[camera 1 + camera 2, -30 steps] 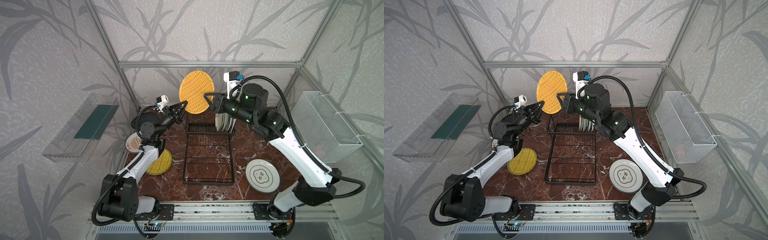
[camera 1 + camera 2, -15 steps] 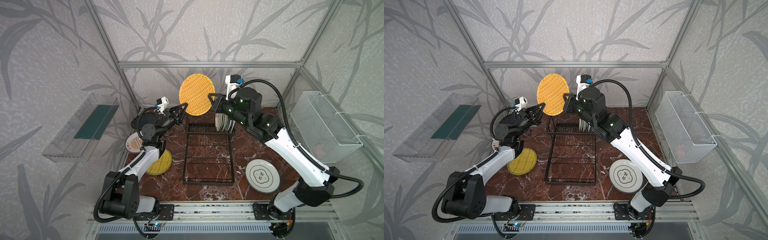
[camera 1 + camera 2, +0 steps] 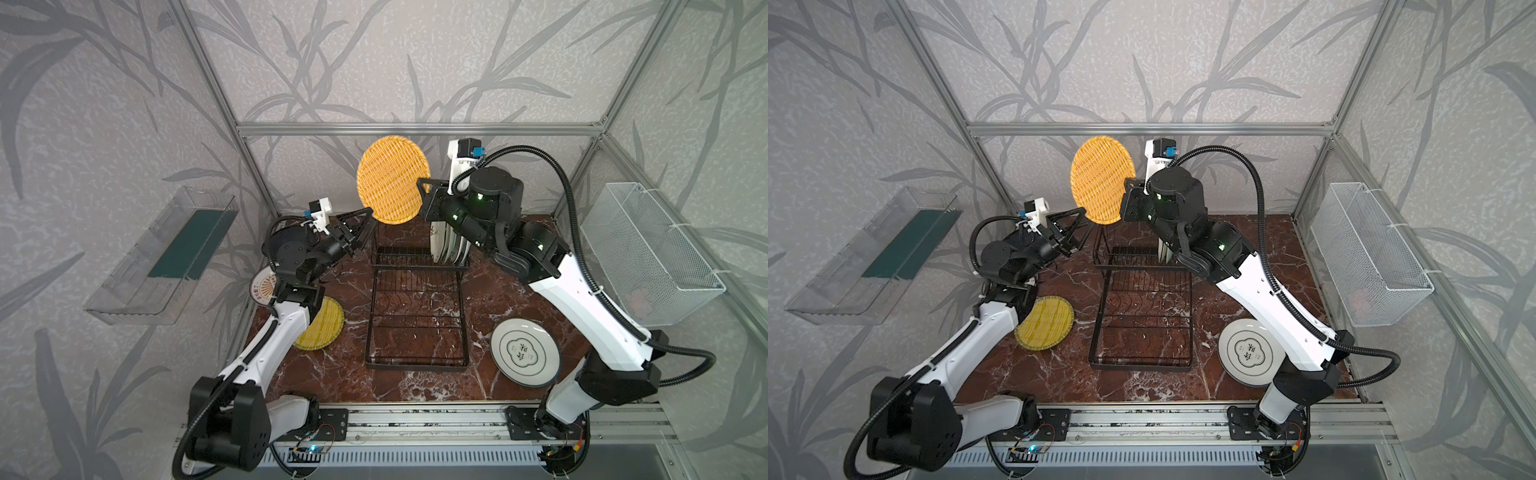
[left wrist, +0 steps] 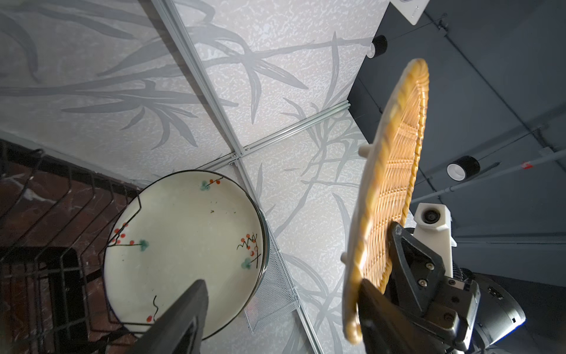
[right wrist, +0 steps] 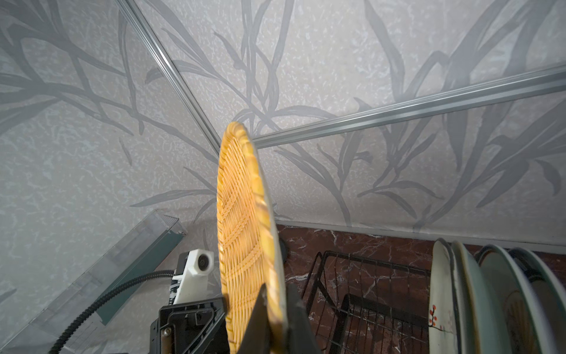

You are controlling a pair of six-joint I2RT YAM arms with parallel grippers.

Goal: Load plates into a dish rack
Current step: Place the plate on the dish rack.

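findings: the orange woven plate [image 3: 390, 178] stood on edge in the air above the far end of the dish rack [image 3: 415, 320], clear of its wires. the right tool [image 5: 276, 302] was clamped on the plate's rim on the right arm's side, one finger on each face, as the right wrist view showed plainly. the left tool [image 3: 365, 227] was spread wide and gripped nothing. it sat just beside the plate's lower rim on the left arm's side. in the left wrist view one of its fingers [image 4: 378, 312] overlapped that rim; contact could not be confirmed.

the rack's raised slotted section held several plates upright, packed toward the right arm's side. the cream floral plate [image 4: 183, 245] stood nearest the free slots. the count of the others behind it could not be settled.

on the table [image 3: 332, 374], a yellow woven plate [image 3: 326, 328] lay flat left of the rack, partly under the left arm. a sunburst plate [image 3: 262, 284] lay beyond it, mostly hidden by that arm. an emblem plate [image 3: 524, 357] lay flat right of the rack.
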